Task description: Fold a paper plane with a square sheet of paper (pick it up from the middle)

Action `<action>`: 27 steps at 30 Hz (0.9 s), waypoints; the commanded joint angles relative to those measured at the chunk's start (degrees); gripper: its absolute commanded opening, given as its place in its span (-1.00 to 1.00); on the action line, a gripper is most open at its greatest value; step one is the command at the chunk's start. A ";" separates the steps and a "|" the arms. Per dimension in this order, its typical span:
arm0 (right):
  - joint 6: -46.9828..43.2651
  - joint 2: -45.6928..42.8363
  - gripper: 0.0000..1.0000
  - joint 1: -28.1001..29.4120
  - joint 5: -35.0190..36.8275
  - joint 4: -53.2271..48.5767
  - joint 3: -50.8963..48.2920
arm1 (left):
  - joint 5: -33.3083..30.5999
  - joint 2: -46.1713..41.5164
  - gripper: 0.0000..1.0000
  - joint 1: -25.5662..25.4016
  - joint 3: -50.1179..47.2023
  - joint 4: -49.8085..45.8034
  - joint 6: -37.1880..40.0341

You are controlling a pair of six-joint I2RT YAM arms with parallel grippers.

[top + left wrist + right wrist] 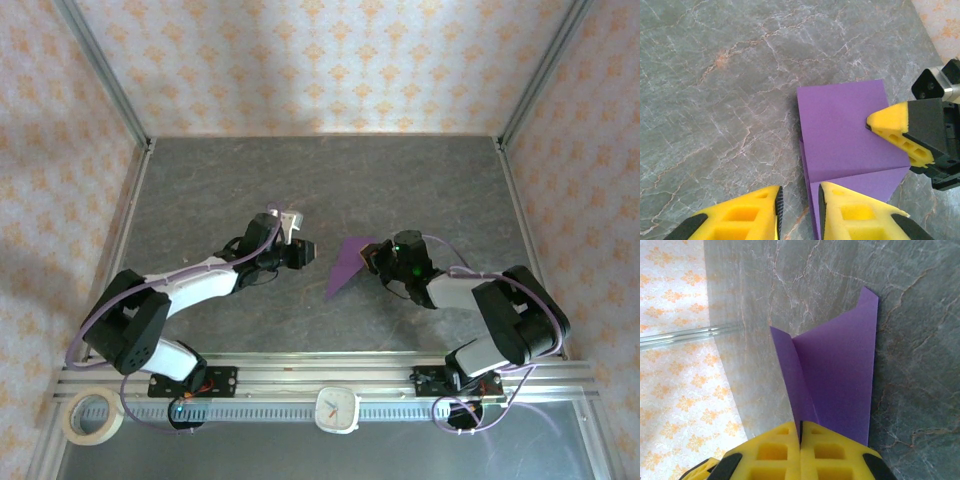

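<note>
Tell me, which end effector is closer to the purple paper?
Right. The right end effector is shut on the purple paper at its edge. The left end effector is open beside the paper's left side, with bare table between them.

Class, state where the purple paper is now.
In the top view the purple paper sits near the table centre, pinched from the right by the right gripper, left gripper close on its left.

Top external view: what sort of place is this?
Probably a lab robot cell: a marble-look table boxed in by wallpapered panels on metal framing, with a slotted mounting rail along its near edge.
</note>
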 commanded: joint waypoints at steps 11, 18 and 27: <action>1.51 -0.13 -1.00 1.27 1.70 1.24 1.39 | -9.73 1.75 -0.15 -11.26 1.42 -5.07 12.76; 1.53 -0.38 -1.00 1.28 1.60 0.81 1.91 | -18.66 6.32 -0.04 -19.80 4.42 -9.09 17.98; 1.53 -0.22 -1.00 1.26 1.69 0.45 2.01 | -31.68 12.11 0.02 -25.99 7.21 -10.13 17.64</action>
